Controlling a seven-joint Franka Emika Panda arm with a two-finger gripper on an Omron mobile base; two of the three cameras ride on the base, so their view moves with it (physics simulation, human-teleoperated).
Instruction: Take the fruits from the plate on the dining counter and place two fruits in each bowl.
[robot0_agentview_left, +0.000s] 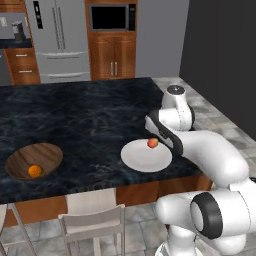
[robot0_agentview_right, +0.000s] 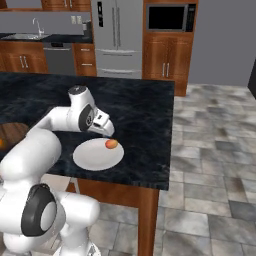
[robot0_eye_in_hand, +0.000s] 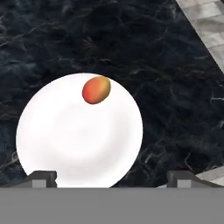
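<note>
Red-orange fruit (robot0_eye_in_hand: 96, 89) lies on plate (robot0_eye_in_hand: 65, 144), ahead of open pincer (robot0_eye_in_hand: 111, 177).

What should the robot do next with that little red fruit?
Probably lower the open pincer over the red-orange fruit and close on it. It is the one fruit left on the white plate, the pincer holds nothing, and the wooden bowl has just one orange fruit showing.

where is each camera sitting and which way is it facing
Left base view: behind the arm's left, looking forward and down over the dining counter, wooden bowl and plate; arm at lower right.
Right base view: behind its right, same counter; arm at lower left.
Hand view: looks down on the plate; open fingers at bottom.
All three share the plate and its red-orange fruit.
</note>
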